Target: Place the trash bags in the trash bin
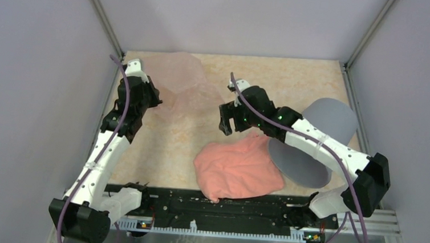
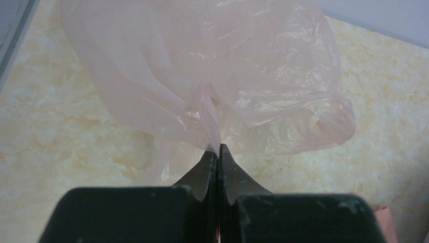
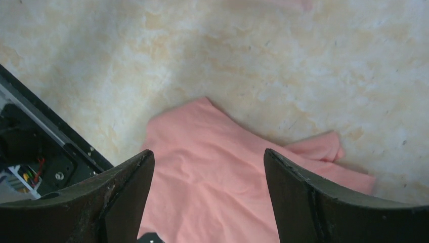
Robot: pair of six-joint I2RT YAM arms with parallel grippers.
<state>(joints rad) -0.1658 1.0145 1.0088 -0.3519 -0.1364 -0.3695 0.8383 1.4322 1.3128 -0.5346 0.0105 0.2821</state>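
The trash bag [image 1: 177,76] is a thin, see-through pale pink film, puffed up at the table's far left. My left gripper [image 1: 156,101] is at its near edge. In the left wrist view the left gripper [image 2: 218,150] is shut on a gathered fold of the crinkly trash bag [image 2: 227,66]. The grey trash bin [image 1: 334,119] lies tipped on its side at the right, partly under my right forearm. My right gripper [image 1: 227,126] hovers mid-table, apart from the bag. In its wrist view the right gripper [image 3: 209,156] stands open with nothing between its fingers.
An opaque salmon-pink folded sheet [image 1: 238,170] lies at the near middle, against the bin, and fills the space under the right gripper as the sheet [image 3: 217,177]. The black base rail [image 1: 218,204] runs along the near edge. Grey walls enclose three sides.
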